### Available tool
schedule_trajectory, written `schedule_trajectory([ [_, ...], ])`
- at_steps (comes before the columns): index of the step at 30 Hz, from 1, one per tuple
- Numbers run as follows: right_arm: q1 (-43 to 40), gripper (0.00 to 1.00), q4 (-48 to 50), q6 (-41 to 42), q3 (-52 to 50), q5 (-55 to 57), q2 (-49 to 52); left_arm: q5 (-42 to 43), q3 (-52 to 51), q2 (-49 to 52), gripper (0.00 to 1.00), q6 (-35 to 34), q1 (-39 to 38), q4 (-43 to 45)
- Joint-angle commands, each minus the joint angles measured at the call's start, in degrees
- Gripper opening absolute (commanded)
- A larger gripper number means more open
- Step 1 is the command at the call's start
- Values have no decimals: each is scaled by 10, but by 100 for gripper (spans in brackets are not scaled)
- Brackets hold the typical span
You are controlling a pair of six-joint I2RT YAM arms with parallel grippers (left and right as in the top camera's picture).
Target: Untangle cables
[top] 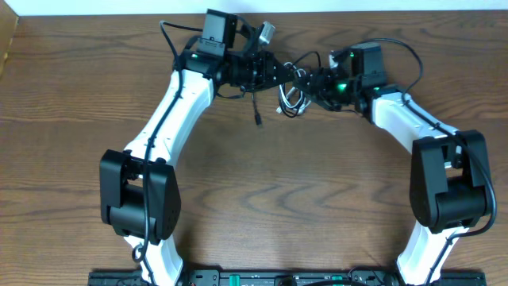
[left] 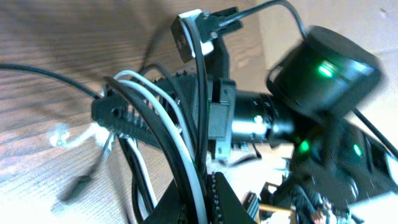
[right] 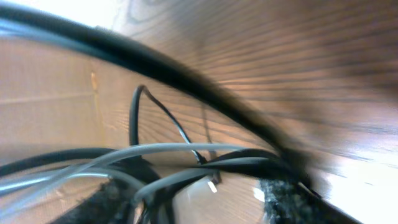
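The cables [top: 290, 102] form a small tangle of black and white cords at the far middle of the table, between the two grippers. One black plug end [top: 258, 119] hangs toward the near side. My left gripper [top: 278, 73] is shut on the cables; in the left wrist view its jaws [left: 205, 180] pinch a white cord [left: 186, 155] and black ones. My right gripper [top: 311, 79] faces it closely. In the blurred right wrist view its fingers [right: 283, 196] stand apart, the gripper [right: 193, 194] open, with grey and black cords [right: 161, 149] crossing in front of the gap.
Thick black arm wires [top: 401, 49] loop behind the right wrist. A small grey part of my left wrist shows near the table's back edge. The wooden table [top: 262, 199] stretches toward the arm bases.
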Motion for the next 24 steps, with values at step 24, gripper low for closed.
schedule_trajectory([
  [24, -55, 99, -132, -193, 4, 152, 7, 192, 6, -97, 7, 38, 92, 44],
])
